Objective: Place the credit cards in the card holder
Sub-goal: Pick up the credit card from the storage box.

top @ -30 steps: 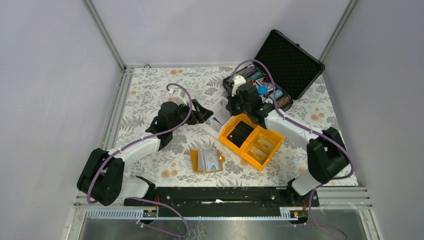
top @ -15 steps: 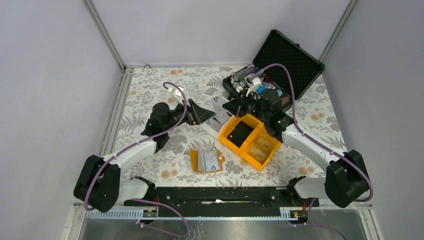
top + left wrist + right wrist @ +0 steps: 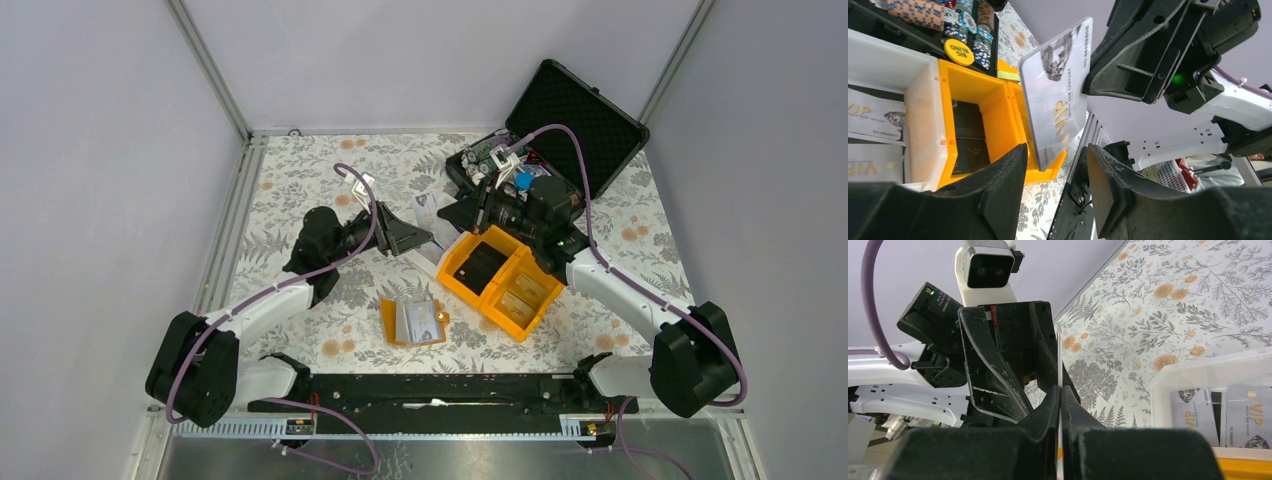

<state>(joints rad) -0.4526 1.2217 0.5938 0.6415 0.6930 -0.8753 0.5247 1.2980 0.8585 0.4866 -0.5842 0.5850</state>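
Over the floral table (image 3: 300, 170), just beside the orange bin (image 3: 945, 115), pinching one credit card (image 3: 1058, 90) tight in the right gripper (image 3: 1060, 395) and holding it clear of the surface. Straddling that card's free end with the left gripper (image 3: 1056, 148), fingers (image 3: 998, 195) standing apart on either side, not clamping it. Leaving the card holder (image 3: 413, 322) lying open and flat near the table's front edge, well apart from both grippers. Leaving other credit cards (image 3: 870, 117) lying face-up in the white tray (image 3: 915, 115).
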